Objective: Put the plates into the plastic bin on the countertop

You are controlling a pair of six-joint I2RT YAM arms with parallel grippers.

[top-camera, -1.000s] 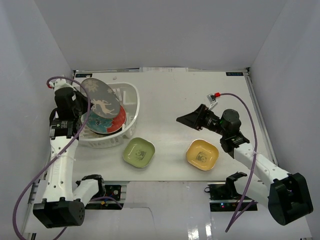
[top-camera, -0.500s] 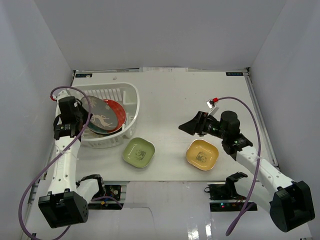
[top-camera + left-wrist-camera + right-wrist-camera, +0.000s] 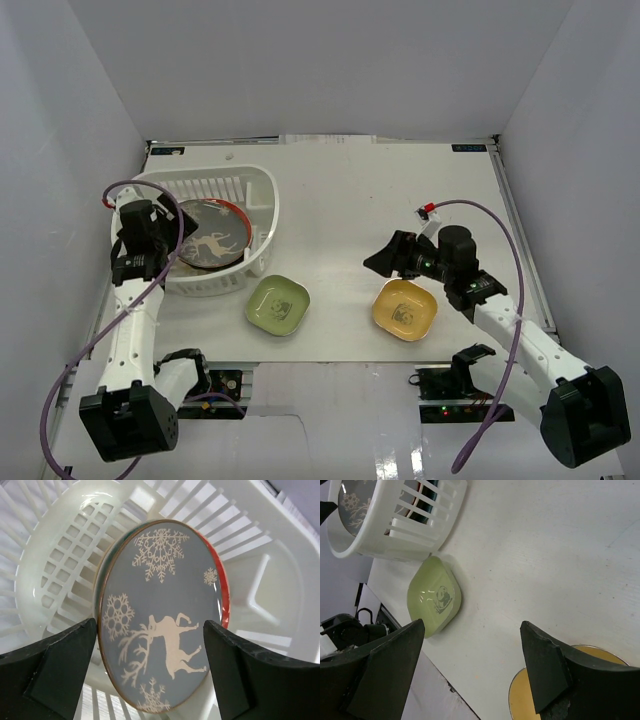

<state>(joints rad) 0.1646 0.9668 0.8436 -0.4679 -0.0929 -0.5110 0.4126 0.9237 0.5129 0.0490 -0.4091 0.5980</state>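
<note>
binning step in hand: left gripper, jaws apart, over the grey deer plate lying in the plastic bin. right gripper, jaws apart, just beside the yellow plate; next, lower onto its rim and close.

The grey deer plate lies atop stacked plates inside the white slotted bin. The green squarish dish and the yellow dish sit on the countertop.
</note>
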